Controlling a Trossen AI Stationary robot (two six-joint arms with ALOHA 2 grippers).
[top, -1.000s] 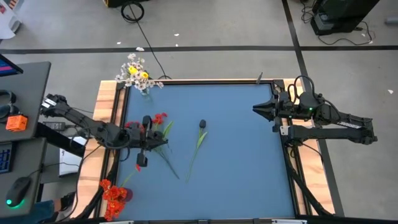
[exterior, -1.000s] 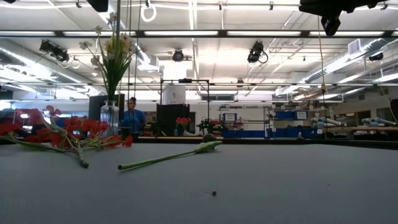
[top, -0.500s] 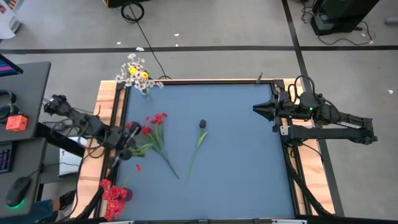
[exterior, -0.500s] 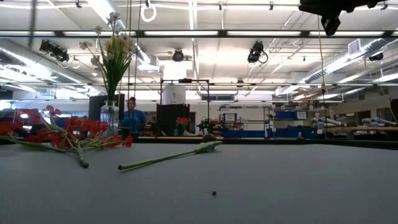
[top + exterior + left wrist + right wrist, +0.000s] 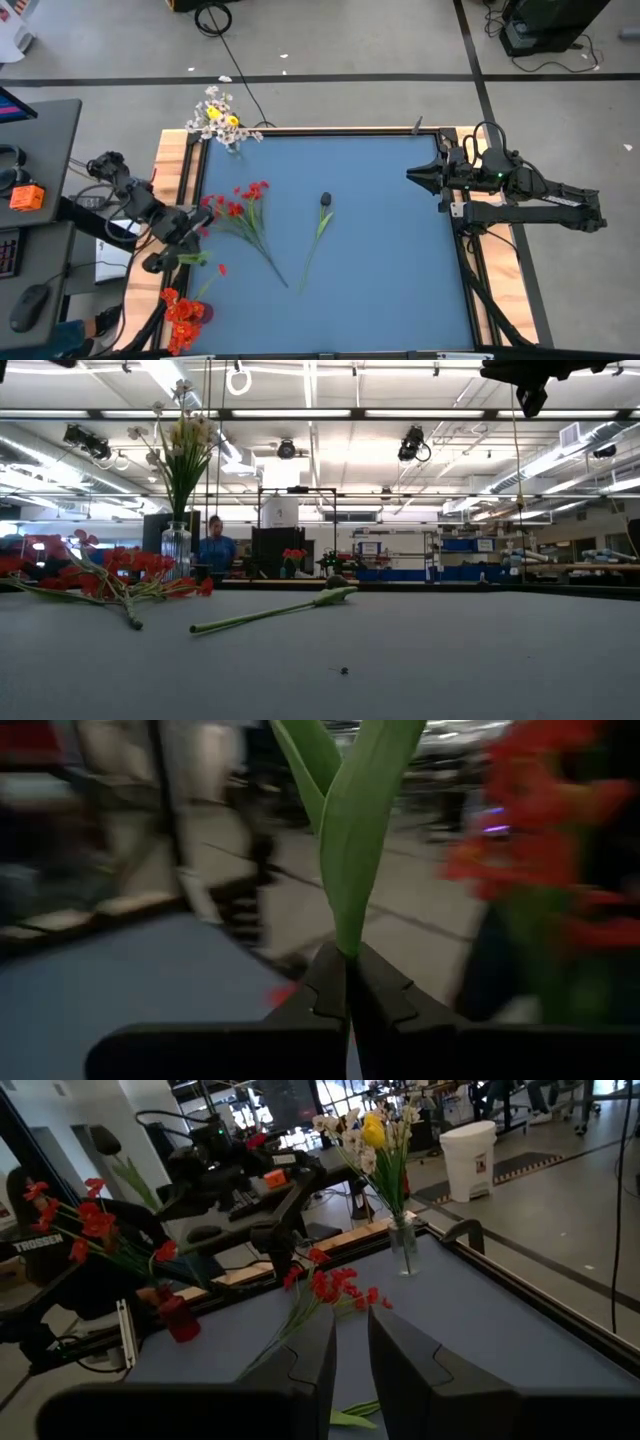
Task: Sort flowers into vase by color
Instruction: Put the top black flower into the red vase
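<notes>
My left gripper (image 5: 165, 261) hangs over the table's left rim, above and beside the red vase (image 5: 180, 310), and is shut on a green leafy stem (image 5: 350, 830); its dark bud shows beyond the leaves. A red-blossomed sprig (image 5: 245, 212) and a dark-budded flower (image 5: 322, 222) lie flat on the blue table. A glass vase with white and yellow flowers (image 5: 222, 120) stands at the far left corner. My right gripper (image 5: 412, 177) waits open at the right edge, touching nothing. My left gripper pinches the green stem where its leaves begin (image 5: 347, 952), between its two fingertips (image 5: 322, 988). The leaves stand up past the fingers and the stem is lifted clear of the table. What hangs beneath the fingers is hidden by the gripper itself.
Wooden rails frame the table (image 5: 180, 170). A small red blossom (image 5: 222, 268) shows near the left gripper, above the red vase. Broad blue surface lies bare between the dark-budded flower and the right arm (image 5: 530, 195). A person (image 5: 214, 548) stands far behind the table.
My left gripper has drawn back from beside the red sprig toward the table's left edge and somewhat toward the near edge, staying shut with the green stem in it. The red sprig and the dark-budded flower have stayed where they lay.
</notes>
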